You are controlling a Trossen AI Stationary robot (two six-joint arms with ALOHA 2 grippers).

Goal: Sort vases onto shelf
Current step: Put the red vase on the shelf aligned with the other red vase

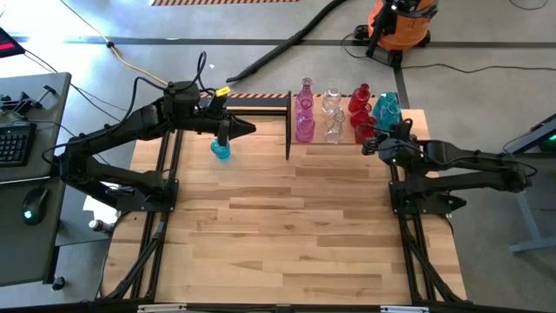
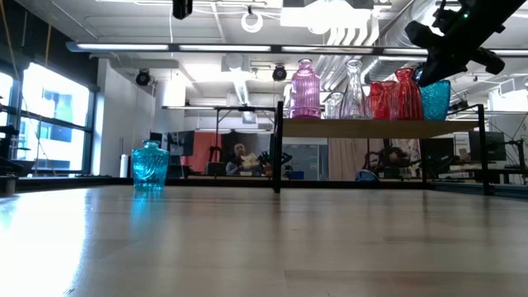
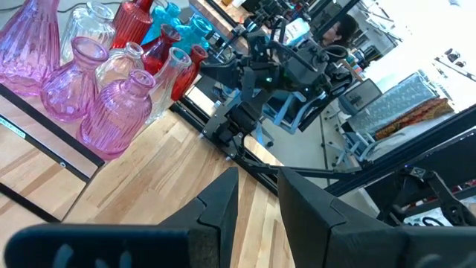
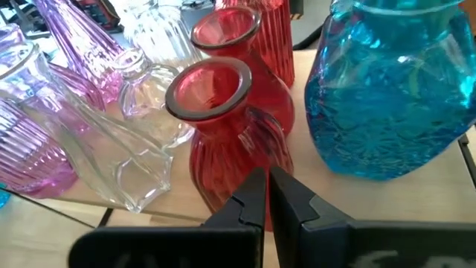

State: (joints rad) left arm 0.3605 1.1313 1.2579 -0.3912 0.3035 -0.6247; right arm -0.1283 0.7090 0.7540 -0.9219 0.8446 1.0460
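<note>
The shelf (image 2: 363,128) stands at the table's far right. On it stand pink vases (image 1: 304,129), clear vases (image 1: 334,129), red vases (image 1: 361,111) and two teal vases (image 1: 387,109), all upright on their bases. Another teal vase (image 1: 221,149) stands on the tabletop left of the shelf. My left gripper (image 1: 240,130) hangs open above and just right of that vase, with nothing between its fingers (image 3: 223,205). My right gripper (image 4: 266,190) is shut and hovers at the shelf's near edge, level with the vases' upper parts, pointing at the nearer red vase (image 4: 223,141).
A black post (image 1: 288,126) marks the shelf's left end. Black frame rails (image 1: 161,200) run along both table sides. The wide near half of the tabletop (image 1: 287,235) holds nothing. An orange shop vacuum (image 1: 400,26) and hose lie on the floor beyond the far edge.
</note>
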